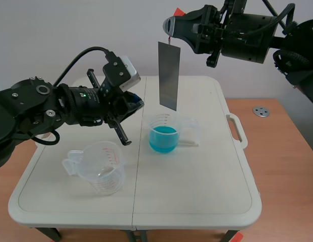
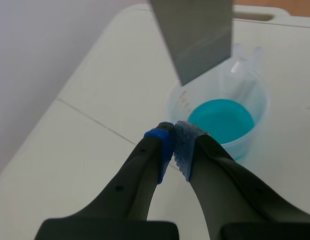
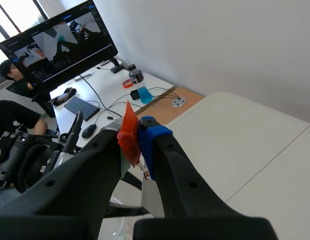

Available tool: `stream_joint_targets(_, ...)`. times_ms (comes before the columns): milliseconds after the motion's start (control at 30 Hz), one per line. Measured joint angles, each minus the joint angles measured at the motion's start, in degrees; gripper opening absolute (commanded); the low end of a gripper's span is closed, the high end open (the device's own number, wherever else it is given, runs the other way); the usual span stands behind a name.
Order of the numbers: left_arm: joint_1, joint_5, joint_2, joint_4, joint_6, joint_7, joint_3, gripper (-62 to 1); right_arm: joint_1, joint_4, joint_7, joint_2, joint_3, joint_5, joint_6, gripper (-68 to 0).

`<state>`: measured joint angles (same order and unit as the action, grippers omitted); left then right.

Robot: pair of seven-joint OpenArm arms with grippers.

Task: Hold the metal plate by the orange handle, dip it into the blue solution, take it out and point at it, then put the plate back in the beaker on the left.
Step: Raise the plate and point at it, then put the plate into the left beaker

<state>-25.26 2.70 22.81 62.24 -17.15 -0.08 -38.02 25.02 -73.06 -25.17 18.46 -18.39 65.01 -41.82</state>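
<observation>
The white folding tabletop [image 1: 196, 191] carries two vessels, and both black arms are raised above it. The right arm comes in high over the far edge; its right gripper [image 1: 169, 26] is clamped on the small orange plastic handle [image 3: 129, 135], which is pressed between the two pads. From that handle the flat grey rectangular metal plate [image 1: 169, 75] hangs upright in the air, its lower edge just above the rim of the clear plastic beaker of blue solution [image 1: 164, 133] and out of the liquid. This beaker stands near the middle of the tabletop. The left arm reaches in from the left edge, and the left gripper [image 2: 173, 137] has its fingers pressed together with nothing between them. Its tips aim at the plate's lower part, near it but apart. An empty clear plastic beaker with red markings [image 1: 101, 171] sits toward the near left corner.
</observation>
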Motion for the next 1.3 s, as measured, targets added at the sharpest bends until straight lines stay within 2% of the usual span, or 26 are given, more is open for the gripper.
stream_joint_targets(167, 2.8, 0.3, 3.5, 0.1, 4.3, -3.3, 2.4, -58.2, 0.0, 0.0, 0.0, 0.0, 0.0, 0.0, 0.0, -66.0)
stream_joint_targets(300, 6.9, 1.4, 8.8, 1.9, 8.4, -6.9, 4.9, -58.2, 0.0, 0.0, 0.0, 0.0, 0.0, 0.0, 0.0, -66.0)
stream_joint_targets(533, 17.9, 8.7, 21.2, 11.9, 10.5, -8.1, 12.0, -58.2, 0.0, 0.0, 0.0, 0.0, 0.0, 0.0, 0.0, -66.0)
stream_joint_targets(733, 32.1, 16.1, 30.5, 16.2, 14.3, -9.0, 23.4, -58.2, 0.0, 0.0, 0.0, 0.0, 0.0, 1.4, 0.0, -66.0)
stream_joint_targets(800, 38.0, 17.5, 32.9, 16.3, 15.2, -9.0, 27.9, -58.2, 0.0, 0.0, 0.0, 0.0, 0.0, 1.7, 0.0, -66.0)
stream_joint_targets(900, 47.5, 17.6, 34.7, 16.2, 17.6, -9.0, 34.5, -58.2, 0.0, 0.0, 0.0, 0.0, -0.9, 2.2, 0.0, -66.0)
stream_joint_targets(1067, 61.4, 17.6, 34.6, 15.9, 24.3, -9.0, 40.9, -58.2, 0.0, 0.0, 0.0, 0.0, -3.9, 2.9, 0.0, -66.0)
stream_joint_targets(1167, 67.5, 17.6, 34.5, 15.8, 25.5, -9.0, 41.4, -58.2, 0.0, 0.0, 0.0, -0.5, -5.0, 3.0, 0.0, -66.0)
stream_joint_targets(1300, 74.3, 17.6, 34.0, 15.8, 25.5, -9.0, 41.1, -58.2, 0.0, -0.6, 0.0, -1.4, -6.7, 3.0, 0.0, -66.0)
